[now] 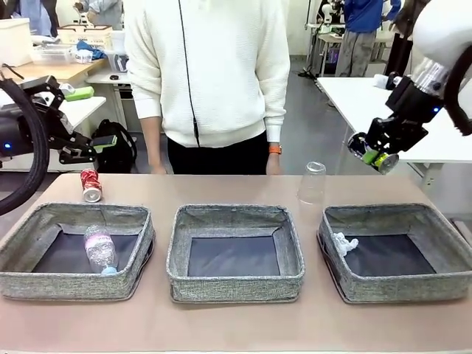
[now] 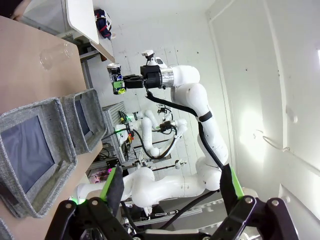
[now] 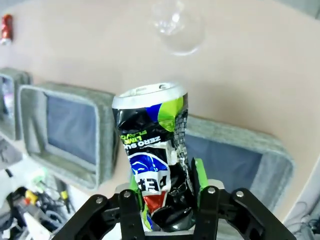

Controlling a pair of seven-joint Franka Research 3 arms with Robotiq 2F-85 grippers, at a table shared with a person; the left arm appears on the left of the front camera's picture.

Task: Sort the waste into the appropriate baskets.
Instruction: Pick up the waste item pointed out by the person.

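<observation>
A dark multicoloured crushed can [image 3: 152, 145] is held tilted on its side between the green pads of my right gripper [image 3: 165, 180], which is shut on it. That gripper [image 1: 376, 153] hangs high above the table's right end, behind the right basket [image 1: 442, 276]. A crumpled paper ball [image 1: 343, 243] lies in that basket. The middle basket [image 1: 236, 284] holds nothing. A clear plastic bottle [image 1: 99, 249] lies in the left basket [image 1: 44, 284]. A red crushed can [image 1: 91, 184] lies on its side behind it. A clear cup [image 1: 312, 182] stands upside down. My left gripper [image 1: 99, 146] hovers open at the far left, its fingers [image 2: 115, 186] wide apart.
A person in a white sweater [image 1: 210, 74] stands at the far edge, arms hanging down. A white side table [image 1: 369, 103] stands at the back right below my right arm. Bare tabletop runs in front of the baskets and between them.
</observation>
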